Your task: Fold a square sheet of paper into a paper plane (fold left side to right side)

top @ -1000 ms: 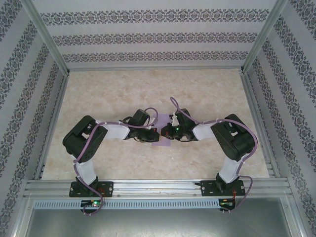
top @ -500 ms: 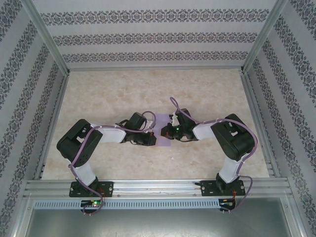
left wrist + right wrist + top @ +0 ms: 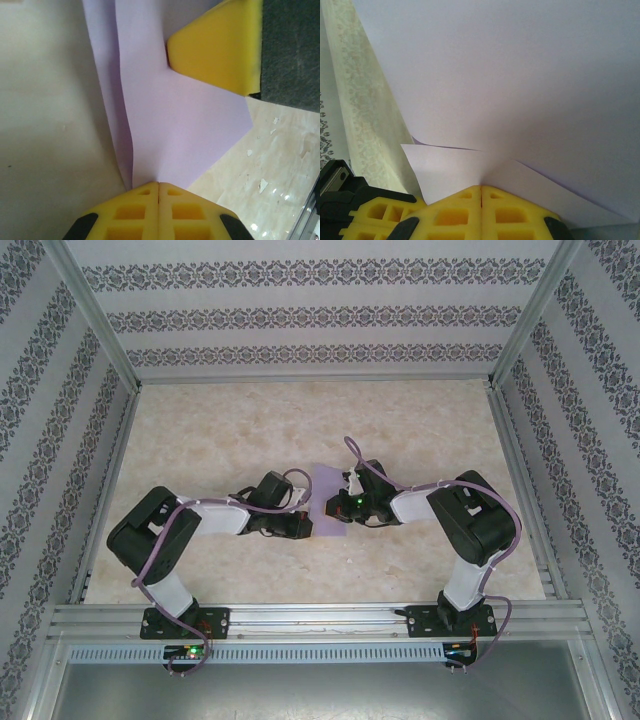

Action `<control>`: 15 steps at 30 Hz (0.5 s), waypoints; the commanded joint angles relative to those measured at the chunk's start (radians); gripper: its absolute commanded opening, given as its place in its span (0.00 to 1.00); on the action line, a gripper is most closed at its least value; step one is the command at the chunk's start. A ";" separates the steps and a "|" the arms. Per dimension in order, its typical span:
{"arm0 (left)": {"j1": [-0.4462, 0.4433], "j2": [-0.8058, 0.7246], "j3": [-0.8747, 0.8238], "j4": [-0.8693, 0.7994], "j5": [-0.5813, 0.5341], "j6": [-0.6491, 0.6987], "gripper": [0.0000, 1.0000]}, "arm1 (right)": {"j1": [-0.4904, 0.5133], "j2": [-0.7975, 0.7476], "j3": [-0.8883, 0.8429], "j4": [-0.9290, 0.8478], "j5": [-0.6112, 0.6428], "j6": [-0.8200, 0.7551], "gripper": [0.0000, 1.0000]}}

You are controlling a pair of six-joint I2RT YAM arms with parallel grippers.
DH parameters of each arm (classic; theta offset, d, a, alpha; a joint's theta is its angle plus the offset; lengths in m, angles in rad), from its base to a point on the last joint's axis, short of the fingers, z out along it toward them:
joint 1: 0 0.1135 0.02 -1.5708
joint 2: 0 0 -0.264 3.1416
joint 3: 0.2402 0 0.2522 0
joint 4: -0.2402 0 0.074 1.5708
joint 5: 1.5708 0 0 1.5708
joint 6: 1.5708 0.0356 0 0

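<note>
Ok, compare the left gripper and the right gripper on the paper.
The left gripper reaches in from the left, the right gripper from the right. The left meets the square sheet of paper at its left edge; the right rests farther in. Both are shut.

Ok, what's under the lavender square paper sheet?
Beige marble-patterned tabletop shows around the folded lavender square sheet; whatever lies beneath is covered. The left gripper and right gripper press down on it.
</note>
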 commanded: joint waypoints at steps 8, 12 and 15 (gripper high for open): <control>0.008 -0.045 -0.056 -0.136 -0.044 -0.001 0.00 | -0.018 0.057 -0.023 -0.200 0.094 -0.040 0.00; 0.014 -0.108 -0.036 -0.143 -0.032 -0.011 0.04 | -0.018 0.024 0.011 -0.194 0.065 -0.048 0.00; 0.030 -0.148 -0.013 -0.149 -0.021 -0.018 0.09 | -0.019 -0.021 0.046 -0.198 0.048 -0.057 0.04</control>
